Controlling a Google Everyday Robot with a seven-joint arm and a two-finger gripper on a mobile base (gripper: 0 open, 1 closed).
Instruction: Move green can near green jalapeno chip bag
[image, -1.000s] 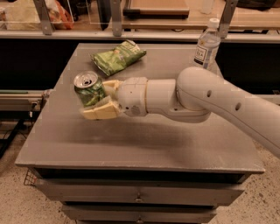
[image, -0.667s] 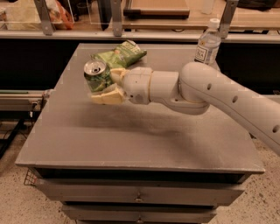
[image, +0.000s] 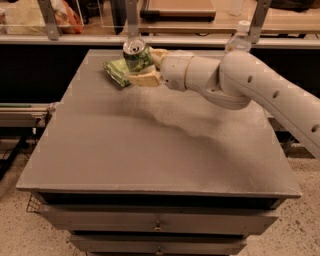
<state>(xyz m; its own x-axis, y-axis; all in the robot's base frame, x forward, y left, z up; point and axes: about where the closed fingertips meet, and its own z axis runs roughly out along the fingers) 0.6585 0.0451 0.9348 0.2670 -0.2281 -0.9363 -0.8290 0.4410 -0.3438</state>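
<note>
My gripper (image: 142, 66) is shut on the green can (image: 137, 55), a small green patterned can with a silver top, and holds it upright above the far part of the grey table (image: 150, 150). The green jalapeno chip bag (image: 116, 71) lies flat on the table just left of and below the can; its right part is hidden behind the can and my fingers (image: 145, 79). My white arm reaches in from the right.
A clear plastic water bottle (image: 239, 40) stands at the table's far right edge, behind my arm. A shelf with metal posts runs behind the table. Drawers sit under the tabletop at the front.
My gripper has carried the green can toward the far side of the table and to the right, from the left-middle to right beside the chip bag.
</note>
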